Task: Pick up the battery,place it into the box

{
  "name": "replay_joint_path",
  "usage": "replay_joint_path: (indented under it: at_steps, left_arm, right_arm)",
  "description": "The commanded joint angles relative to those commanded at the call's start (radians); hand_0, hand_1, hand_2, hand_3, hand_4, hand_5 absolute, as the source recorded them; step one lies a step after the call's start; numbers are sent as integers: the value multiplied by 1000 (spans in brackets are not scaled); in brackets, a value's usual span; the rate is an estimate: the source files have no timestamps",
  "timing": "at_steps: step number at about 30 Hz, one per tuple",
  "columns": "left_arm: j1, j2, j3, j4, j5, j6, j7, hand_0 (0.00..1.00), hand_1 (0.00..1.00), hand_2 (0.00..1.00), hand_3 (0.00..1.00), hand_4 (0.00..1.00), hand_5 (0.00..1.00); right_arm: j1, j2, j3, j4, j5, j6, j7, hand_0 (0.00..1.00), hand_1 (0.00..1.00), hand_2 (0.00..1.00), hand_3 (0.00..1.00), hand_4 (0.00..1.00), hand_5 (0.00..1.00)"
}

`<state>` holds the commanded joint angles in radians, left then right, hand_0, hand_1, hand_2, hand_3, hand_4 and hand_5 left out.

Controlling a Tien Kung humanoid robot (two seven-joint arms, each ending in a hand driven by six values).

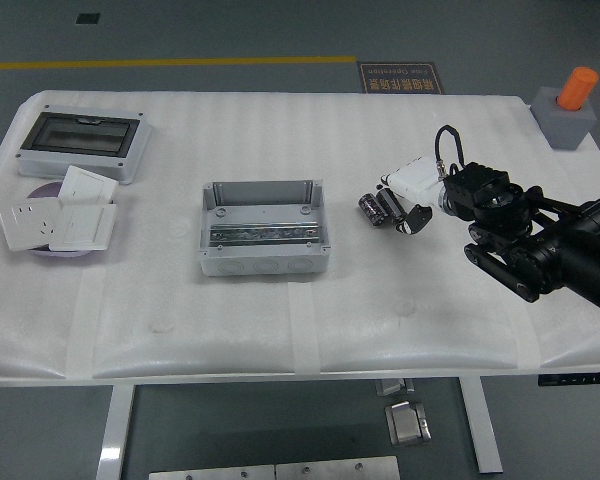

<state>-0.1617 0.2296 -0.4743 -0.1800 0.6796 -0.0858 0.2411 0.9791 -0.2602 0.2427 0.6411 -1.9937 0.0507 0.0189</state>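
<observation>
Right arm [570, 250] cut off at right edge; battery [378, 208] partly hidden.

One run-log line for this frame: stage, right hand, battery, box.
stage: reaching | right hand: at battery, no grasp seen | battery: on table, right of box | box: open, no battery inside | left hand: not in view

The floor sign [400, 78] carries print too blurred to read.

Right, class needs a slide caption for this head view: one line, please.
Right hand reaches the batteries right of the open box on the white table.
</observation>
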Motion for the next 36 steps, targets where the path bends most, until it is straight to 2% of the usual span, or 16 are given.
replay_joint_path:
  at_steps: [20, 21, 26, 27, 32, 33, 36]
  left_arm:
    - [-1, -7, -12, 0, 17, -1, 1, 460, 579, 383, 491, 453, 295]
    - [-1, -7, -10, 0, 16, -1, 1, 460, 579, 383, 490, 453, 296]
    - [0, -8, -10, 0, 15, -1, 1, 460, 579, 383, 490, 453, 296]
    - [1, -8, -12, 0, 17, -1, 1, 460, 580, 383, 492, 454, 295]
    - [1, -9, -11, 0, 17, 0, 0, 460, 580, 383, 492, 454, 295]
    - [1, -9, -12, 0, 18, 0, 0, 460, 580, 383, 491, 454, 296]
    - [1, -9, -12, 0, 18, 0, 0, 460, 580, 383, 491, 454, 296]
  right_arm:
    - [-3, 7, 8, -10, 12, -20, 6, 824, 682, 755, 854, 725, 279]
    - [-4, 7, 8, -10, 14, -22, 6, 823, 679, 737, 785, 693, 263]
    - [-8, 8, 7, -10, 17, -33, 8, 823, 679, 737, 785, 693, 263]
    - [-9, 8, 7, -10, 17, -34, 8, 808, 669, 693, 702, 523, 202]
    - [-14, 8, 6, -10, 18, -40, 10, 808, 669, 693, 702, 523, 202]
    - [-15, 8, 7, -10, 19, -40, 10, 796, 660, 671, 679, 472, 179]
    - [-17, 8, 5, -8, 22, -44, 9, 796, 660, 671, 679, 472, 179]
